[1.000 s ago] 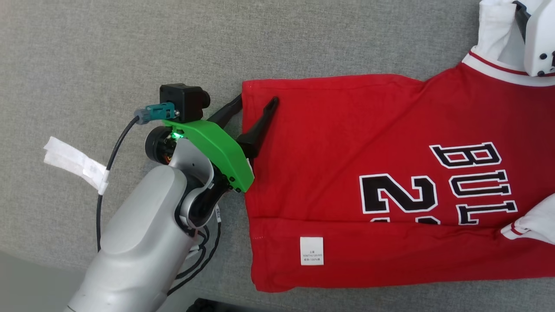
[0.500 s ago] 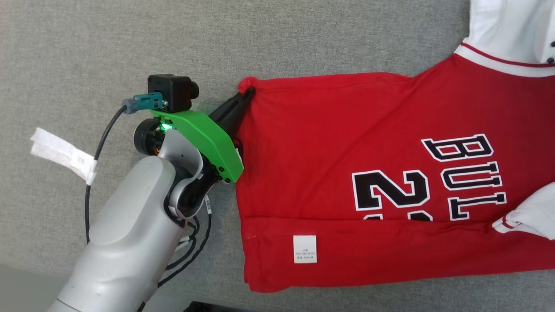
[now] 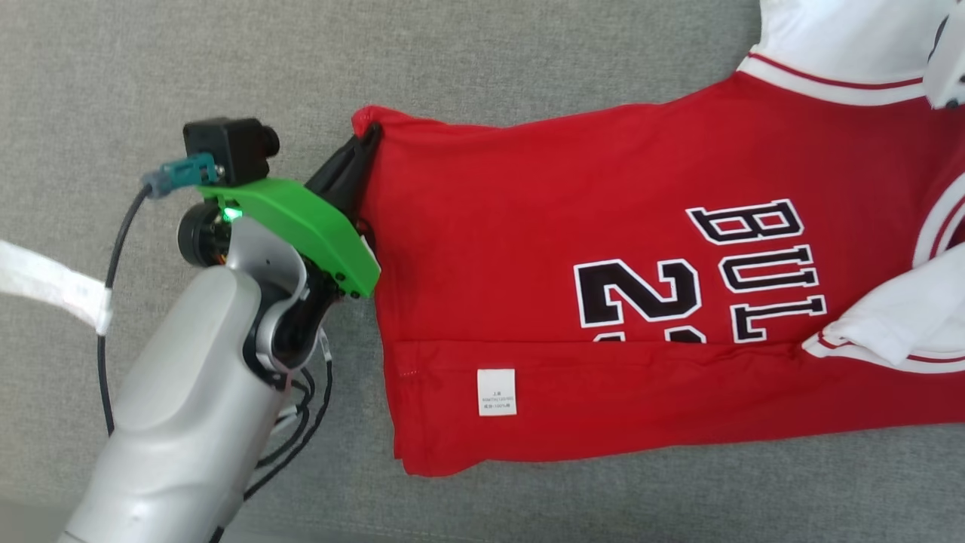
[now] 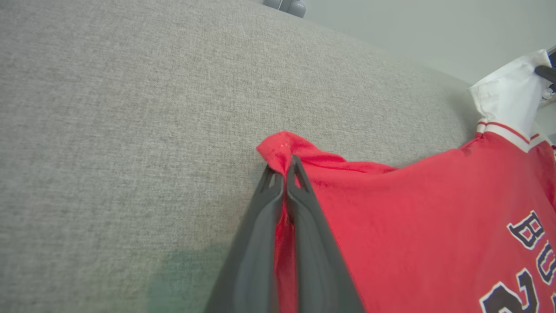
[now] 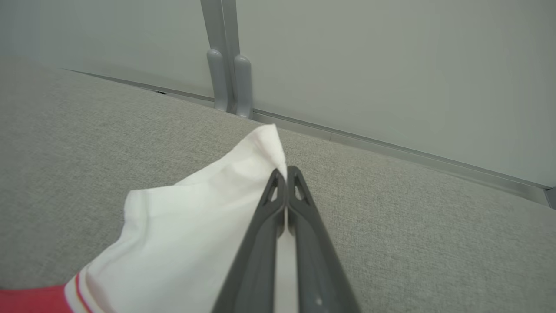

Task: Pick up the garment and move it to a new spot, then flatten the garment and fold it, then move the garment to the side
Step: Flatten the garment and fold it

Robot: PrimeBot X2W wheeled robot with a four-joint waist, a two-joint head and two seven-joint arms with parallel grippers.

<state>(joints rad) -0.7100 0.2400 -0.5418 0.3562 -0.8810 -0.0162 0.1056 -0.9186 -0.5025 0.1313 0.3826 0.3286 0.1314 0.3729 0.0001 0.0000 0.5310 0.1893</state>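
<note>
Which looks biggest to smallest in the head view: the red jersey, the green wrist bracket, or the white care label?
1. red jersey
2. green wrist bracket, though it sits nearer the camera
3. white care label

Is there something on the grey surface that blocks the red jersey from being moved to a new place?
Nothing visible blocks it. The left claw is shut on a hem corner of the red jersey, and the right claw on its white sleeve. Near it, over the grey surface, I see just the robot's own cable.
</note>
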